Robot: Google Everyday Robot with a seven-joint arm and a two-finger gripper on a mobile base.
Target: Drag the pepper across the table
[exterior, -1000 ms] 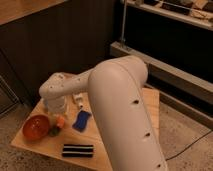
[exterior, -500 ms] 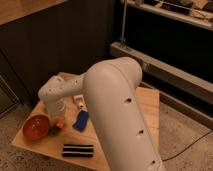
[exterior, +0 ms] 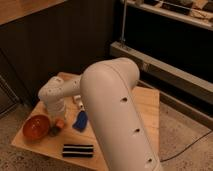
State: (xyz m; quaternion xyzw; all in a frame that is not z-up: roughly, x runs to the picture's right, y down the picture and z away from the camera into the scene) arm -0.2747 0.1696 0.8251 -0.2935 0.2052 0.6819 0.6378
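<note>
Here, in the single camera view, a wooden table of light planks stands on a speckled floor in front of a dark wall. The robot's big white arm fills the middle of the scene, rising from the lower right and bending over to the left part of the tabletop. Its wrist points down, and the gripper sits low at the table surface, just right of a round orange-red bowl. The gripper is part open; whether it has hold of anything cannot be told.

The pepper shows as a small orange patch right at the gripper, between the bowl and a blue sponge; whether the two touch cannot be made out. The sponge lies just to the pepper's right. Nearer the front edge lies a black bar with pale stripes. A small white thing sits behind the sponge, next to the arm. A dark cable trails on the floor at right.
</note>
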